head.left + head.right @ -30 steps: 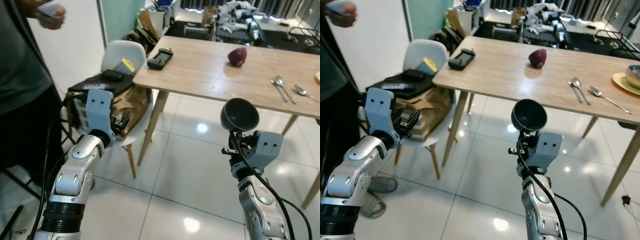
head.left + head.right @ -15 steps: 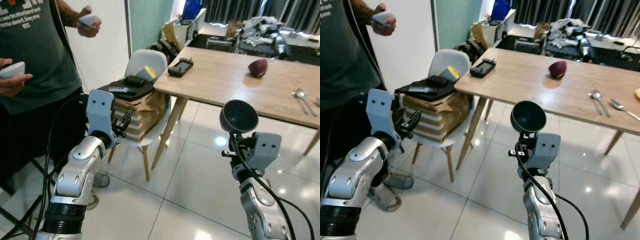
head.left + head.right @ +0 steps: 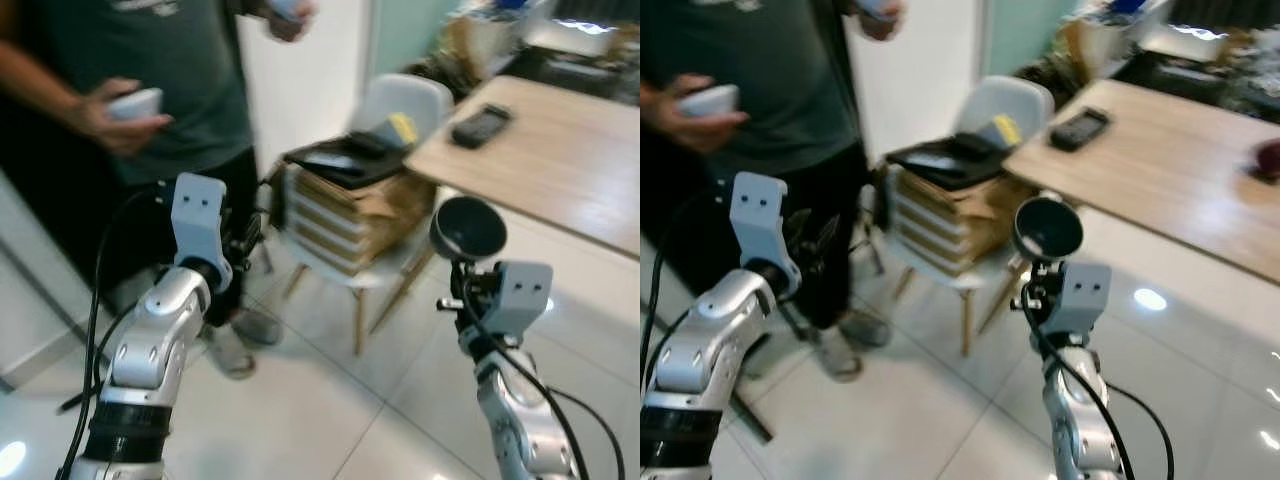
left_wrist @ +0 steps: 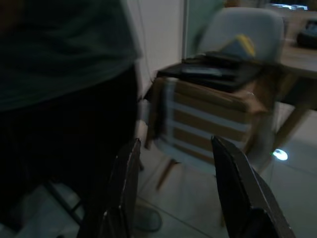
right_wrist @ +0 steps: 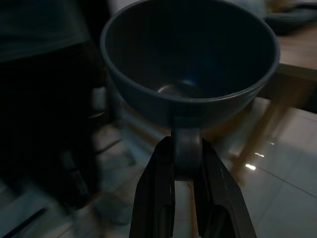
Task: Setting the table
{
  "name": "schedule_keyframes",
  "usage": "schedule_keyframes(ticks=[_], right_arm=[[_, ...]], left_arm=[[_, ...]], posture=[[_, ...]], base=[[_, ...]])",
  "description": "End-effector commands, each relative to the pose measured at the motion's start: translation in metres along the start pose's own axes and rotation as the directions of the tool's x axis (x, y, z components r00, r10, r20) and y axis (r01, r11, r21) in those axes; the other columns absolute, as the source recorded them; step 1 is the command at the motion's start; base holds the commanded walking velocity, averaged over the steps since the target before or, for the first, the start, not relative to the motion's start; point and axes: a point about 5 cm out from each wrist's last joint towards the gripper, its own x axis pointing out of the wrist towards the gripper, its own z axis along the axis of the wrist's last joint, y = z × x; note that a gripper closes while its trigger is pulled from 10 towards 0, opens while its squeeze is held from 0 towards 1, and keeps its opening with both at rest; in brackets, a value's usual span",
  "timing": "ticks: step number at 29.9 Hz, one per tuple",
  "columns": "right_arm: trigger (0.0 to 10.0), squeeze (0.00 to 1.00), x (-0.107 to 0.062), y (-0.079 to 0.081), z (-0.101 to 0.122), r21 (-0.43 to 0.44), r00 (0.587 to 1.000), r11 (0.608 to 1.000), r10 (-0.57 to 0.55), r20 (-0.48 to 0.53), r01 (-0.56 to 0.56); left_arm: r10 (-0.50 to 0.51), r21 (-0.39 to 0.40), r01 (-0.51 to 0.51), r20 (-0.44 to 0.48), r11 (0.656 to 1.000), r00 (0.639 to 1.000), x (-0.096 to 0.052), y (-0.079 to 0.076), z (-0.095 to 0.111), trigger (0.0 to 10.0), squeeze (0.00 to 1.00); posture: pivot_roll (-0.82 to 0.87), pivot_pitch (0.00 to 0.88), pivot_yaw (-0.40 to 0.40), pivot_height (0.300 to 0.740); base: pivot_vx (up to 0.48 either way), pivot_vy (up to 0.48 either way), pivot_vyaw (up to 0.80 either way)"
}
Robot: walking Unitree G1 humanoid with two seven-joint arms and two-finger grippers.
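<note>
right tool [image 5: 184, 168] gripped a dark bowl [image 5: 188, 59] by its tab, held up nr a chair [image 3: 405, 110]. left tool [image 4: 181, 186] open, empty, raised beside a person [image 3: 170, 80].

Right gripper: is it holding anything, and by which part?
The right gripper pinches a dark bowl by the short handle tab below its rim.
</note>
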Motion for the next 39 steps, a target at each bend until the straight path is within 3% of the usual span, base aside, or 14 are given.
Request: schedule_keyframes(ticks=[1,10,27,33,39], right_arm=[[10.0,0.00,-0.004,-0.001,-0.003,-0.012,1.000,1.000,0.002,-0.010,-0.002],[10.0,0.00,-0.005,0.009,-0.002,0.003,0.999,0.999,0.035,-0.004,-0.035],[10.0,0.00,-0.006,0.007,-0.003,-0.009,0.999,0.999,0.038,-0.011,-0.038],[10.0,0.00,-0.010,0.004,-0.008,-0.014,0.999,1.000,0.019,-0.027,-0.020],[10.0,0.00,-0.017,-0.004,-0.017,-0.032,0.998,0.999,-0.018,-0.056,0.017]], left_arm=[[-0.011,-0.002,0.011,-0.013,1.000,1.000,-0.001,-0.002,-0.003,10.0,0.00],[-0.007,-0.006,0.006,-0.015,1.000,1.000,-0.003,-0.001,-0.003,10.0,0.00],[-0.010,0.016,0.011,-0.018,1.000,1.000,-0.003,-0.002,-0.006,10.0,0.00],[-0.094,0.064,0.099,-0.078,0.993,0.993,-0.009,-0.008,-0.024,10.0,0.00],[-0.167,0.051,0.177,-0.154,0.983,0.974,-0.014,-0.017,-0.052,10.0,0.00]], posture=[[0.11,0.102,0.070,0.740],[0.11,0.104,0.068,0.740],[0.10,0.104,0.064,0.740],[0.11,0.102,0.070,0.740],[0.10,0.101,0.074,0.740]], base=[[0.000,0.000,0.79],[0.000,0.000,0.79],[0.000,0.000,0.79],[0.000,0.000,0.79],[0.000,0.000,0.79]])
